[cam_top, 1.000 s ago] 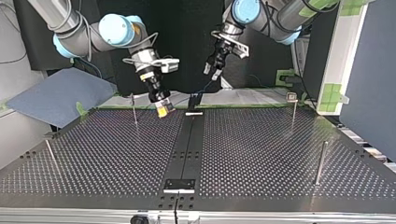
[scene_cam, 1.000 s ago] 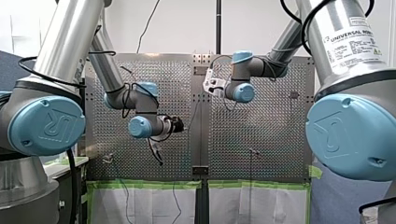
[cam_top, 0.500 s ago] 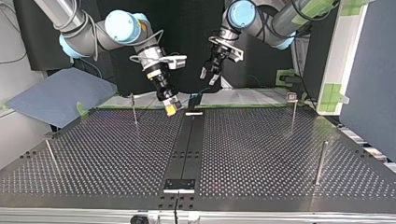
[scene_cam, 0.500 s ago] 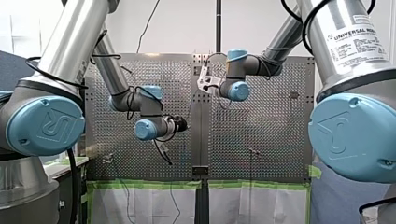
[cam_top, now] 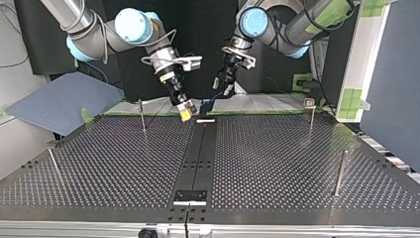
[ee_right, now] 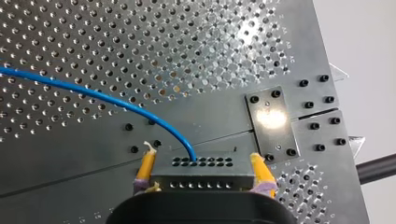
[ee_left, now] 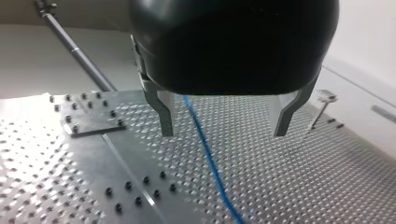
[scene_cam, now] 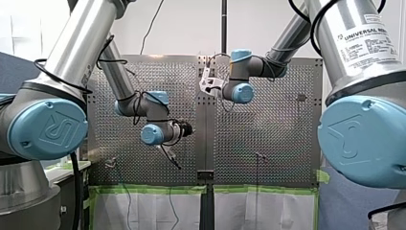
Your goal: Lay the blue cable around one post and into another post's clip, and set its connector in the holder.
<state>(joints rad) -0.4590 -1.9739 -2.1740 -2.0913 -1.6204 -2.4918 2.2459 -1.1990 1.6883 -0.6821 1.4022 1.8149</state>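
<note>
My right gripper (ee_right: 203, 175), with yellow pads, is shut on a dark connector (ee_right: 202, 164). The blue cable (ee_right: 93, 93) curves out of the connector and runs over the perforated plate. In the top view this gripper (cam_top: 187, 111) hangs low at the far end of the centre strip, just beside the dark gap between the white sheets. My left gripper (ee_left: 224, 126) stands open above the plate, and the blue cable (ee_left: 208, 158) passes under the gap between its metal fingers without touching them. In the top view my left gripper (cam_top: 221, 84) hovers higher, above the dark gap.
Thin posts stand around the plate: one (cam_top: 142, 116) near my right gripper, one with a clip on top (cam_top: 311, 116) at the far right of the top view, and two nearer ones (cam_top: 340, 171) (cam_top: 54, 166). A screwed plate (ee_right: 271, 121) lies ahead of the connector.
In the top view my right gripper has moved right and slightly up with the connector, close to the far end of the centre strip. My left gripper has shifted slightly towards the middle.
</note>
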